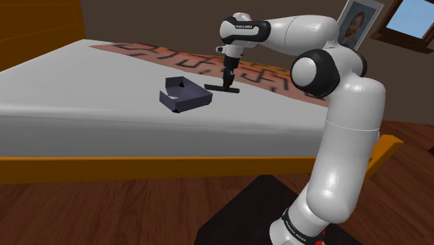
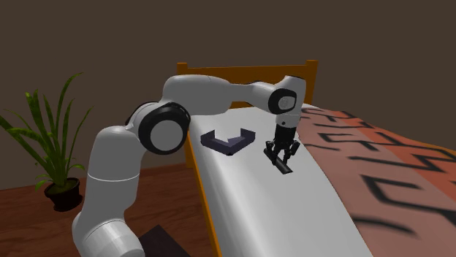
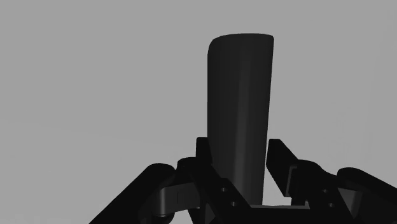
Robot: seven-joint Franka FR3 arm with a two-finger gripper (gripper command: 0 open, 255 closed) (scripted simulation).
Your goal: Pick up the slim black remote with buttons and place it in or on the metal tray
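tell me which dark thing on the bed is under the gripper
The slim black remote, a flat bar directly below the gripper. The dark tray with raised walls sits apart, toward the shoulder view's left.

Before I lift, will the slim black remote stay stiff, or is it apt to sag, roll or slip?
Probably stiff: the slim black remote shows straight, unbent edges. It is unlikely to roll, since its body looks flat. Its smooth, narrow sides could slip a little, as the gripper clasps only those.
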